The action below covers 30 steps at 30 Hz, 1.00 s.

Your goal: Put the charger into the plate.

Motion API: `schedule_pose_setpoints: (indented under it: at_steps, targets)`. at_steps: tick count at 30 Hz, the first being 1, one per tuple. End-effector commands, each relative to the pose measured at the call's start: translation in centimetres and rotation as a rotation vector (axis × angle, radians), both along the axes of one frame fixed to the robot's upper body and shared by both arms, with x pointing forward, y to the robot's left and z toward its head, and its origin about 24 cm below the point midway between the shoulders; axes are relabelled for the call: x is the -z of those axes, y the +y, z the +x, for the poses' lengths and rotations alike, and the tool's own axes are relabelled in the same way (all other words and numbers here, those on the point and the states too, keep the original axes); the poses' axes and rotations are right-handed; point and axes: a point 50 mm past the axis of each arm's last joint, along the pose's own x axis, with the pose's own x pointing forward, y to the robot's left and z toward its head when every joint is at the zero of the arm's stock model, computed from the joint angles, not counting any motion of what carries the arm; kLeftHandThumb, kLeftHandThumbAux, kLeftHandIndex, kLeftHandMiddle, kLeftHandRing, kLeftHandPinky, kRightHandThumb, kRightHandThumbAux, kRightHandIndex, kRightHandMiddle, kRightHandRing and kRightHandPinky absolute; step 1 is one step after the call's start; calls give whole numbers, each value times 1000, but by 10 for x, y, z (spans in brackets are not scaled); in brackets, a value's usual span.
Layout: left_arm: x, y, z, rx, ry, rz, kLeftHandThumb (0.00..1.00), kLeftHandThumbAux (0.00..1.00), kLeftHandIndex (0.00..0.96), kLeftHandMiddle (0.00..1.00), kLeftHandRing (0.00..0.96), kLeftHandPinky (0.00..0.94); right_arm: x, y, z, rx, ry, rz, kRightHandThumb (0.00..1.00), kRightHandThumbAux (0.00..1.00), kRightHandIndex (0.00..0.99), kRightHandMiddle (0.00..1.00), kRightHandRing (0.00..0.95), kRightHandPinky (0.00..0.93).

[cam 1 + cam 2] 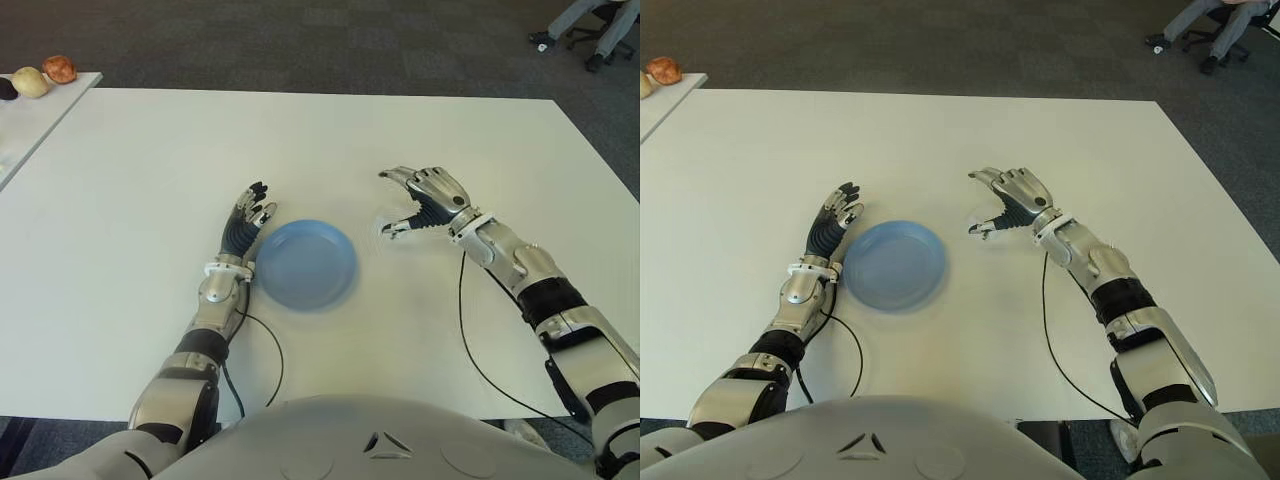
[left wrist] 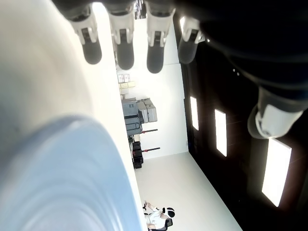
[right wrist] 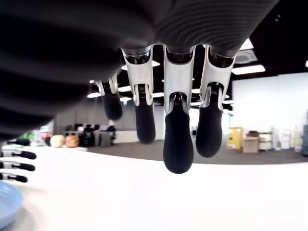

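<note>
- On the white table (image 1: pixel 150 180), a blue plate (image 1: pixel 305 264) is seen lying empty near the robot's front edge.
- Just right of the plate, the right hand (image 1: pixel 425 200) is held above the tabletop, fingers (image 3: pixel 179 139) loosely curved and gripping nothing.
- Beneath it, a faint pale patch may be the charger; its long axis and heading cannot be told.
- Beside the plate's left rim, the left hand (image 1: pixel 247 222) is shown with fingers (image 2: pixel 156 48) extended, empty.

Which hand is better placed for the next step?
Right. The right hand arches open over a faint pale shape, probably the charger, beside the blue plate's right side. The left hand shows open at the plate's left rim, away from it.
</note>
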Motion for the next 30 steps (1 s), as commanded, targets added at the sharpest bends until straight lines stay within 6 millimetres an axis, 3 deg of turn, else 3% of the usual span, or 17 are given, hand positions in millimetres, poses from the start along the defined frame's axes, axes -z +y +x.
schedule_pose_setpoints:
  at_steps: [1, 15, 30]
  targets:
    - [34, -4, -32, -12, 172, -3, 0, 426, 111, 145, 126, 131, 14, -5, -5, 81, 65, 37, 390, 307, 5, 5, 7, 15]
    - [34, -2, -32, -19, 176, 11, 0, 436, 112, 152, 135, 144, 26, -3, -10, 215, 100, 70, 372, 179, 0, 0, 0, 0]
    - [36, 0, -34, -14, 206, 8, 0, 465, 95, 138, 124, 123, 49, 4, -17, 346, 126, 97, 362, 153, 0, 0, 0, 0]
